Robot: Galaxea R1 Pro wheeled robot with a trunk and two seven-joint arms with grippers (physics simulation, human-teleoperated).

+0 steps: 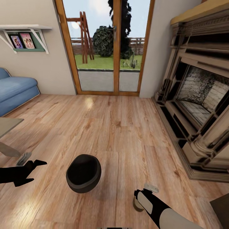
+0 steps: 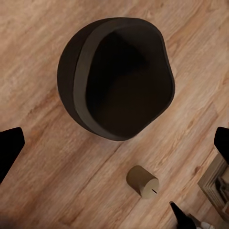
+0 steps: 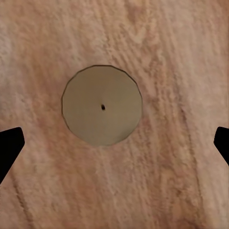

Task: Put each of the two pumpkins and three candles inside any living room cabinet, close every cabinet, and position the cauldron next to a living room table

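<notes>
Hovering over a candle [image 3: 102, 105] on the living-room floor [image 1: 127, 127], the right gripper [image 3: 114, 145] is spread wide with nothing between its fingers

Seen from the right wrist, the candle stands upright directly beneath, its pale tan top and dark wick facing up, fingertips well apart on either side. The left gripper [image 2: 114, 143] is likewise wide open and empty above the black cauldron [image 1: 83, 173], which sits on the planks between the two arms, with the candle near it. A corner of the table [image 1: 8, 125] shows at the left edge, so the cauldron appears not yet set beside it. At least this candle is judged still to be stored; pumpkins and cabinet are unaccounted for here. No legible writing or brand appears; the shelf pictures [image 1: 22, 41] are too small to read
</notes>
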